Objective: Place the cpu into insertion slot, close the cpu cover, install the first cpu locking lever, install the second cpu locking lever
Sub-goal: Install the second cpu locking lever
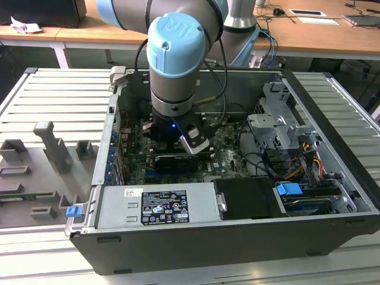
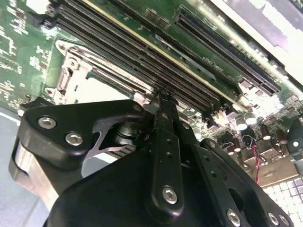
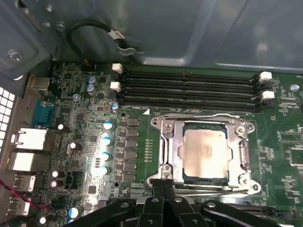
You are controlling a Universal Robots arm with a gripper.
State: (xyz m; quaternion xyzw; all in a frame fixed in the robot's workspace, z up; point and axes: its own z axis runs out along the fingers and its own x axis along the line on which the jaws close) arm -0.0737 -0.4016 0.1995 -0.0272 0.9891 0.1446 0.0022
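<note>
Reaching down into the open computer case, the arm plants its wrist right over the green motherboard, and that makes sense, because everything this job needs sits on that board. Along the far side of the socket area run the long black memory slots, well out of the way of the work. Now look at the first wrist view: the cpu is already down in the insertion slot, its pale metal face lying flat and square. And the cpu cover is folded down around it, the silver frame ringing the chip so the face shows through the cut-out middle. Whether a locking lever is hooked yet, I can't say from here. The gripper hovers right at the near edge of the socket, its black fingertips drawn together to a narrow point, nothing pinched between them as far as I can see. That tight, closed tip looks suited to pushing on a thin piece of metal at the socket's edge.
</note>
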